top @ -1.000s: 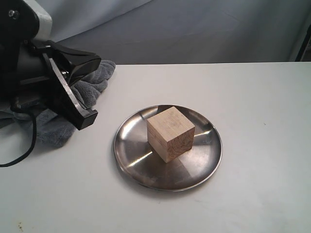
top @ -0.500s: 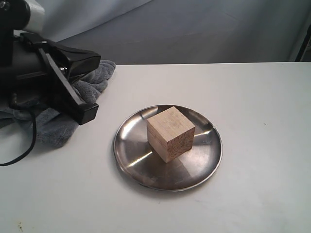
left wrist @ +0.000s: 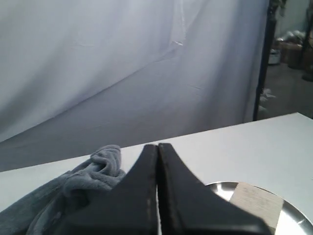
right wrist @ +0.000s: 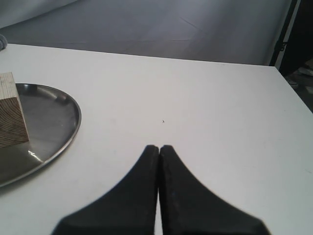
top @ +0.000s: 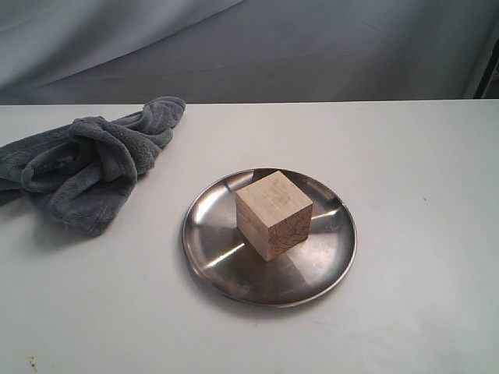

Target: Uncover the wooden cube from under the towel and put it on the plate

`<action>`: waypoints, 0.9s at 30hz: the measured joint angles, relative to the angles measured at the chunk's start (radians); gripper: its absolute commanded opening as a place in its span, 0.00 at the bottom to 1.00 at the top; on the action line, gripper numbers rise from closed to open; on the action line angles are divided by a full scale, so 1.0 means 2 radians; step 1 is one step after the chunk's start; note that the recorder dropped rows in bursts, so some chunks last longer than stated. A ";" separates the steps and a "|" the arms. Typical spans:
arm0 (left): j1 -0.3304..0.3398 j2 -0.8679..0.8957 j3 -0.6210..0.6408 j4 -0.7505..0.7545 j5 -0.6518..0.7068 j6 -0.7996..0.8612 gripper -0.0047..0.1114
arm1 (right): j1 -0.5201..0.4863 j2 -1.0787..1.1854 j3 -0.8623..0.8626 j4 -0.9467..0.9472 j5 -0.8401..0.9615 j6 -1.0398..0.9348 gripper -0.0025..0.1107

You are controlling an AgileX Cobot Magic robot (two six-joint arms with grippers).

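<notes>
Neither gripper holds anything. The left gripper (left wrist: 157, 147) has its two black jaws pressed tight together, and so does the right gripper (right wrist: 159, 148). Both hang above the table (top: 413, 156), and neither one shows in the wide view.

From where I stand, the wooden cube (top: 273, 214) is out in the open. It sits flat on the plate (top: 210, 261), near the middle. The towel (top: 86, 167) lies in a bunched heap on the table off to the left, apart from the plate and not touching the cube. So the job looks done to me.

I think the cube is hard and solid, not squashy at all. It will not bend or break. It looks a little heavy for how small it is. Its sides are flat and smooth, so the best way to pick it up is to pinch two sides that face away from each other.

A cube has no long side, since every side is the same. This one is turned so that one upright edge points toward the front of the table. Its top is level. The side at the front right shows curved grain lines.

The plate is shiny and may slide if bumped. The towel is soft and floppy.
</notes>
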 measured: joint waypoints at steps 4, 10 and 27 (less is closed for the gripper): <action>0.069 -0.104 0.140 -0.001 -0.106 -0.009 0.04 | 0.000 0.000 0.000 0.000 0.000 0.000 0.02; 0.184 -0.164 0.224 -0.002 -0.167 -0.101 0.04 | 0.000 0.000 0.000 0.000 0.000 0.000 0.02; 0.228 -0.252 0.224 0.073 0.051 -0.103 0.04 | 0.000 0.000 0.000 0.000 0.000 0.000 0.02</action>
